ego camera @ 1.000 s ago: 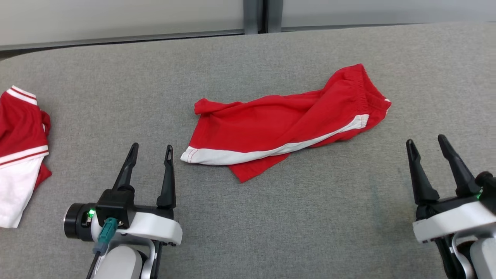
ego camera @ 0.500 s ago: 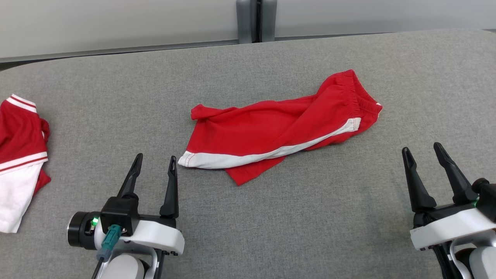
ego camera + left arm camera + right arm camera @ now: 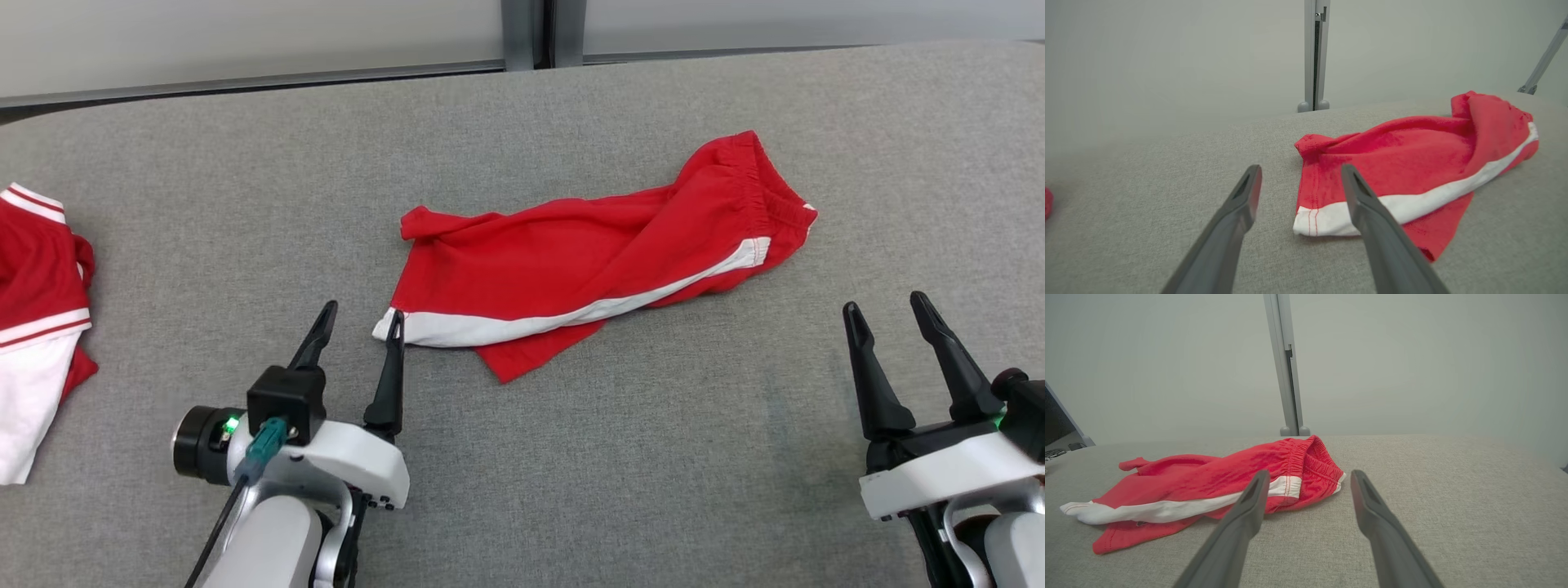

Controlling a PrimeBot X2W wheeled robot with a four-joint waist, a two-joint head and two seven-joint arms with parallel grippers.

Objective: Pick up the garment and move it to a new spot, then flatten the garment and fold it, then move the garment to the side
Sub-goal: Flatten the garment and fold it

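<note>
The garment (image 3: 588, 253), red shorts with a white side stripe, lies crumpled at the middle of the grey table (image 3: 571, 457), its elastic waistband at the far right. My left gripper (image 3: 362, 314) stands open at the shorts' near-left hem corner, and its right fingertip overlaps the white corner. In the left wrist view the garment (image 3: 1412, 163) lies just past my open left gripper (image 3: 1300, 173). My right gripper (image 3: 882, 304) is open and empty at the lower right, apart from the cloth. The right wrist view shows the garment (image 3: 1208, 477) ahead and left of the open right gripper (image 3: 1309, 477).
A second red-and-white garment (image 3: 37, 327) lies at the table's left edge. A grey post (image 3: 531, 33) stands against the pale wall behind the table's far edge.
My left gripper has moved forward and right, up to the white hem corner. The right gripper has stayed put. The camera has shifted slightly.
</note>
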